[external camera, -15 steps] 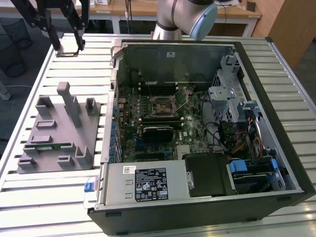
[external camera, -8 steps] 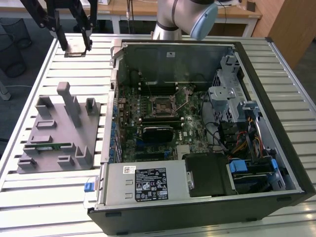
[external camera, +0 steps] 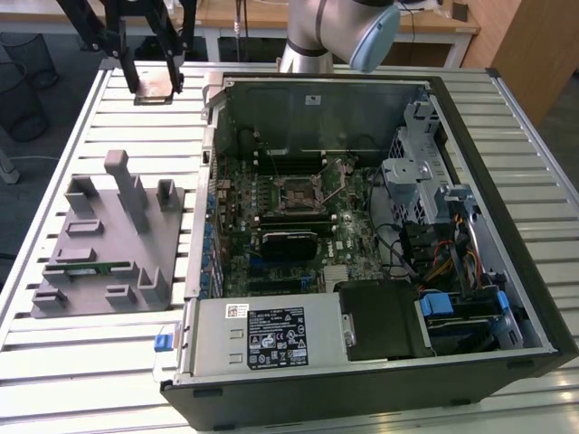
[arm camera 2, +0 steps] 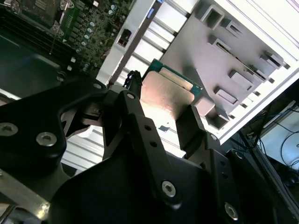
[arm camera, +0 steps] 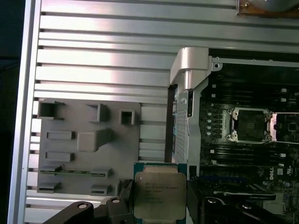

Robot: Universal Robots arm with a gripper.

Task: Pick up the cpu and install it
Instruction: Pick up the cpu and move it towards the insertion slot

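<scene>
Quick look from my remote station. The work surface is a slatted aluminium table (external camera: 90, 362) with an open PC case (external camera: 362, 402) lying on its side on it. Past the far edge are wooden desks (external camera: 434, 18), and a wire mesh bin (external camera: 27, 63) stands on the dark floor at the exterior view's left. Beside the case sits a grey parts tray (external camera: 99, 231) with a green memory stick (external camera: 86, 268) lying in one of its slots.

The arm (external camera: 335, 32) comes in from the far side of the table. Its gripper (external camera: 152, 81) hangs over the far corner at the exterior view's left, beyond the tray, fingers pointing down. Both wrist views show the two black fingers (arm camera: 124, 198) pinching the cpu (arm camera: 159, 191) by opposite edges. It's held flat, with the silver lid facing the first wrist camera.

The cpu is nowhere near home. The socket (external camera: 301, 192) on the motherboard is open and bare, well apart from the chip. I can't tell how high the cpu sits above the slats.
</scene>
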